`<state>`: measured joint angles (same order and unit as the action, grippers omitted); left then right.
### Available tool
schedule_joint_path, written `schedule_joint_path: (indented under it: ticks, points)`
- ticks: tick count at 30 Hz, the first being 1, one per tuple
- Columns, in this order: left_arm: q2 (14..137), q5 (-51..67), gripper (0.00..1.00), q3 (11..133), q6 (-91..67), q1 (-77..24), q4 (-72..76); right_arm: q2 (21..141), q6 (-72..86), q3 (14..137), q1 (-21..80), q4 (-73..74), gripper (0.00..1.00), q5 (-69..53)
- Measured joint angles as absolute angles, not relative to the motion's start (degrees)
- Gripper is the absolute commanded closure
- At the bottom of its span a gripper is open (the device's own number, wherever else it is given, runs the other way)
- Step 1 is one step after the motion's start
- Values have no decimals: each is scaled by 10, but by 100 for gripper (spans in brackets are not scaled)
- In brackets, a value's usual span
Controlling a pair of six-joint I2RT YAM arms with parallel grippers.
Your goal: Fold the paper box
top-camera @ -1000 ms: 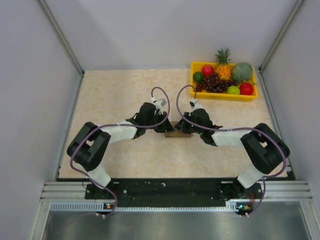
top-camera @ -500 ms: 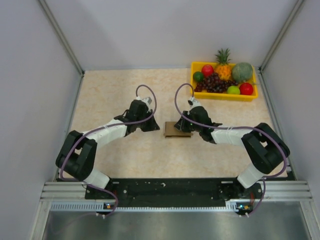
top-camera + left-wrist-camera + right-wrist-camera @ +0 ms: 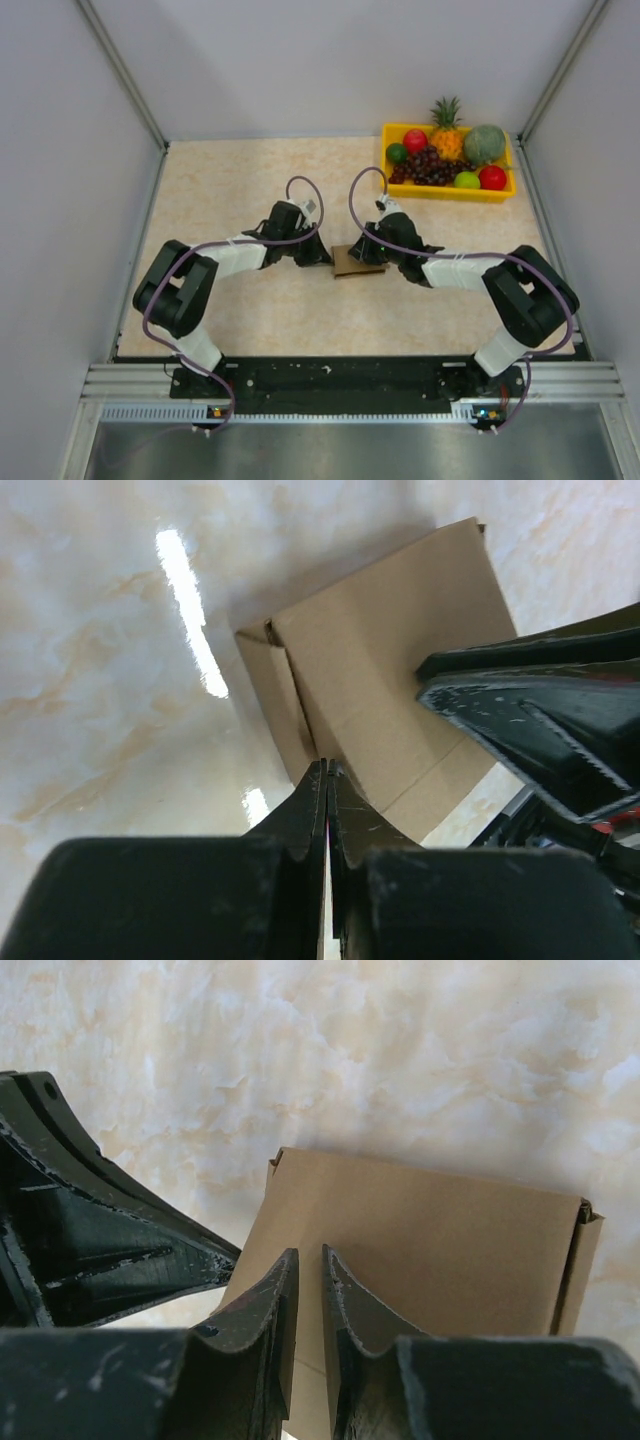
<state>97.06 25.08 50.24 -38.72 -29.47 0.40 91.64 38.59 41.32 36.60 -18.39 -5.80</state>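
On the desk (image 3: 220, 190), the left pincer (image 3: 327, 767) has returned, shut, to the left end of the box (image 3: 390, 680), likely to tuck its flap (image 3: 278, 695); the right pincer (image 3: 308, 1255), barely parted, steadies the top.

A yellow tray (image 3: 440, 193) holding a pineapple (image 3: 447, 132), a melon (image 3: 484, 143) and dark grapes (image 3: 428, 166) sits at the marbled beige counter's (image 3: 230, 180) far right corner.

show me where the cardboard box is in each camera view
top camera: the box is small, near the middle of the picture.
left wrist: the box fills the centre and upper right.
right wrist: the box fills the lower centre and right.
shared landmark: the beige marbled table shows around the box in all three.
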Motion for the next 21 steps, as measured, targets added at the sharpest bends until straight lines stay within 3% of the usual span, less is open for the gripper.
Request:
schedule_joint_path:
  ticks: [21]
  points:
    - [993,275,100,493,-396,-317,57,930,396,413,366,-196,85,-61]
